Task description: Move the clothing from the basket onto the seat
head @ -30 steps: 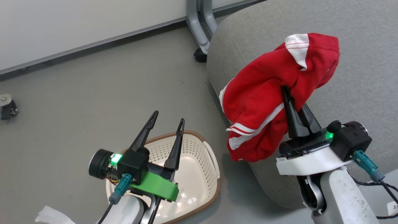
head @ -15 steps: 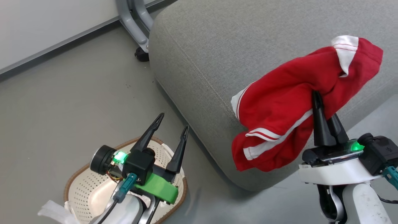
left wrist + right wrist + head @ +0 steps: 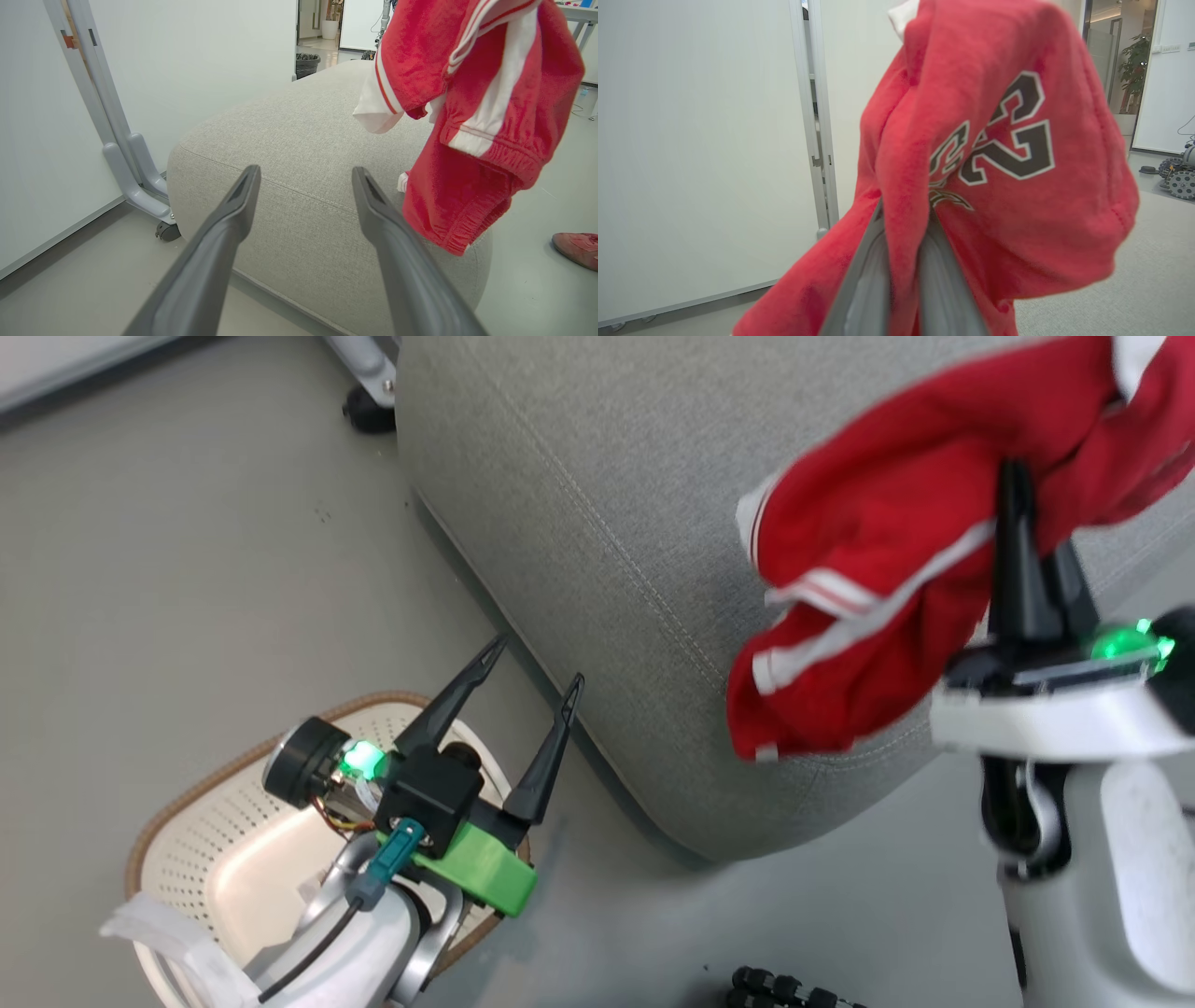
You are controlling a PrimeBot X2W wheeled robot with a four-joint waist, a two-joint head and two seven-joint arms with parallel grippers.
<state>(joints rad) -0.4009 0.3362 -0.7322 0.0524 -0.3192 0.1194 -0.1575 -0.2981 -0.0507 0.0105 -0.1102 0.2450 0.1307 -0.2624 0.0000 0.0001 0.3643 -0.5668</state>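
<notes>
We have the jersey (image 3: pixel 887 588) pinched between our right fingers (image 3: pixel 1016 579), which are closed tight on a fold of it. The red cloth drapes over their tips and hangs down on the side toward our left arm, its printed number facing the right wrist camera. It hangs over the near corner of the seat (image 3: pixel 579 523); we cannot tell whether the low hem touches the grey fabric. Our left fingers (image 3: pixel 457 691) are spread wide and hold nothing, above the basket (image 3: pixel 191 854), which stands on the floor (image 3: pixel 187 569) near the seat. Past the seat we see a white wall (image 3: pixel 196 70), a grey frame leg (image 3: pixel 135 186) on a caster, and someone's red shoe (image 3: pixel 577 247).
</notes>
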